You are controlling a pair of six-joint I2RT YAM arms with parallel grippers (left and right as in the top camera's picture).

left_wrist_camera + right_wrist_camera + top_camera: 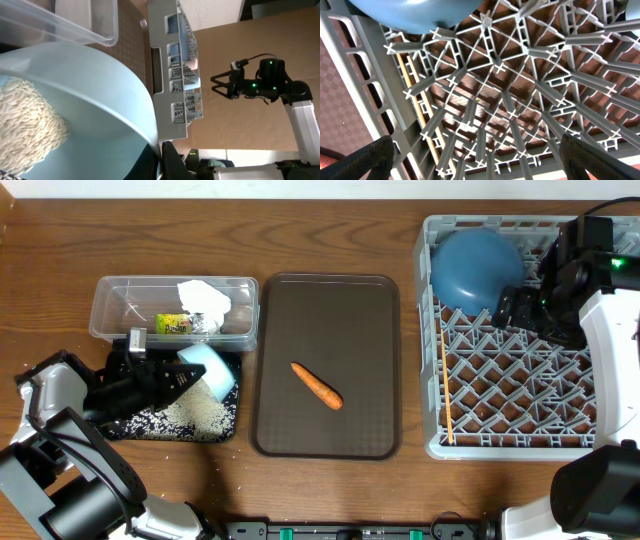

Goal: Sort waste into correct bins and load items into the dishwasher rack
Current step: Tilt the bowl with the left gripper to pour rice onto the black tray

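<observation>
My left gripper [185,375] is shut on the rim of the light-blue cup [212,368], which lies tipped over the black tray [232,405]. White rice [195,415] lies spilled on that tray. In the left wrist view the cup [100,100] holds more rice [25,120], its wall pinched at my gripper [162,160]. The clear tub [110,315] holds a white napkin [205,298] and a yellow-green wrapper [173,324]. My right gripper [510,308] hangs open over the grey rack [428,330], beside the dark-blue bowl [475,270]. Chopsticks [446,390] lie along the rack's left side.
An orange carrot [317,385] lies on the dark brown serving tray [325,310] between the bins and the rack. From the right wrist, upright pegs of the rack [495,100] fill the view, the bowl [415,12] at the top, chopsticks [417,105] at the left.
</observation>
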